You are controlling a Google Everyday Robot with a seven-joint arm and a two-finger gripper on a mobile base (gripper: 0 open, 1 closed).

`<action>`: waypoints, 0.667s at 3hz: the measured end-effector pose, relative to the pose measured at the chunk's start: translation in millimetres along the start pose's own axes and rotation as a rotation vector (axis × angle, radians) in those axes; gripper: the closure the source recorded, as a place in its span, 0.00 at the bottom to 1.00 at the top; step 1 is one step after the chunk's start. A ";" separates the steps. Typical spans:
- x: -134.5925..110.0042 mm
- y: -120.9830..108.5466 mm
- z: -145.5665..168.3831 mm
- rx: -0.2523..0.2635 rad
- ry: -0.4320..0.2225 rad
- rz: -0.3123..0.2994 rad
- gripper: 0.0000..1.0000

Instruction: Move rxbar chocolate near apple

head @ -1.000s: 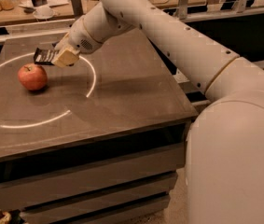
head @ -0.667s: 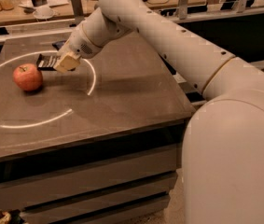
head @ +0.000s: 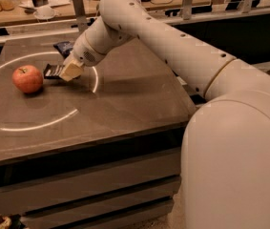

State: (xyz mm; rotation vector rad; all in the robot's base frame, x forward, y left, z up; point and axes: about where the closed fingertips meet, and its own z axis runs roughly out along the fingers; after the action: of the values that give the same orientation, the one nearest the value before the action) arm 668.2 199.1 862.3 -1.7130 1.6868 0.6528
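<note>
Part of the flat, dark chocolate bar (head: 52, 70) hides inside the gripper (head: 67, 72) — only its left end pokes out, lettering unreadable. Tan pads (head: 72, 71) pinch it low over the smooth brown table (head: 125, 109), just beside the round red apple (head: 27, 79) — not touching. A blue packet (head: 64, 46) lies behind.

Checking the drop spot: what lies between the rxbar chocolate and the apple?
Nothing but a sliver of table in the camera view; the gripper, beside the apple, holds the rxbar chocolate close to it.
</note>
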 end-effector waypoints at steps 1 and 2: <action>5.6 2.9 3.1 -0.014 0.014 0.018 0.59; 7.3 8.9 2.0 -0.029 0.016 0.032 0.36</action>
State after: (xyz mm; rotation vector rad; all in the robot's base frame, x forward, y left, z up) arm 659.9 195.8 854.7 -1.7189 1.7272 0.6832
